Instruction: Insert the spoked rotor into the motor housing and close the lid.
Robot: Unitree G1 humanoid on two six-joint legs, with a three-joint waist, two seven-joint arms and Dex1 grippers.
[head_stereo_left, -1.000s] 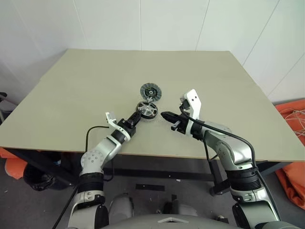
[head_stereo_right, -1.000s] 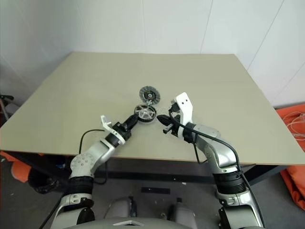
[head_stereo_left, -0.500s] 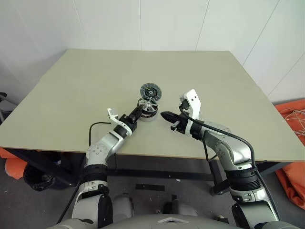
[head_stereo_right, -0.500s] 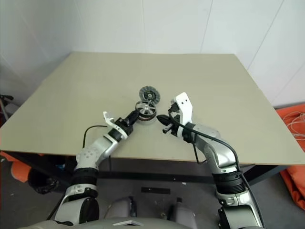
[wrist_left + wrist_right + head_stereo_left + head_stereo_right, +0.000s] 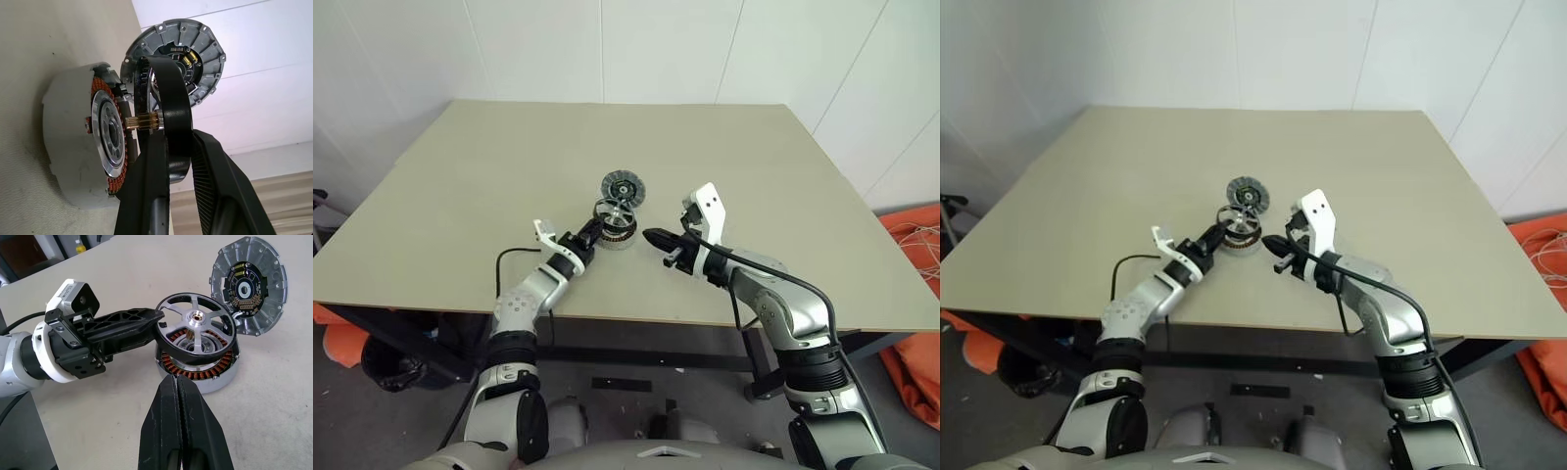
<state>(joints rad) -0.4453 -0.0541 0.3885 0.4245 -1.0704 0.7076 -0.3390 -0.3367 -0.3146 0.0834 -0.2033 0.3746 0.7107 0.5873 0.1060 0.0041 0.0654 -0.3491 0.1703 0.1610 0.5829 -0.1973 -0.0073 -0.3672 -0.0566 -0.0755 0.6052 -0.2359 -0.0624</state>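
The motor housing point(image 5: 213, 383), a grey cup with copper windings, sits mid-table. The lid point(image 5: 249, 284), a ribbed grey disc, stands upright at the housing's far edge, hinged open. The spoked rotor point(image 5: 195, 328), silver with a dark rim, hangs tilted just above the housing's mouth, and its brass shaft point(image 5: 144, 121) points at the housing's centre. My left gripper point(image 5: 157, 318) is shut on the rotor's rim, reaching in from the left. My right gripper point(image 5: 177, 379) is shut and empty, hovering close in front of the housing on its right; it also shows in the head view point(image 5: 649, 235).
The beige table point(image 5: 754, 166) stretches wide around the motor. White walls stand behind it. Orange fabric point(image 5: 913, 245) lies on the floor past the table's right edge.
My left gripper has carried the rotor a little farther away from me, towards the lid and over the housing. The right arm has kept still.
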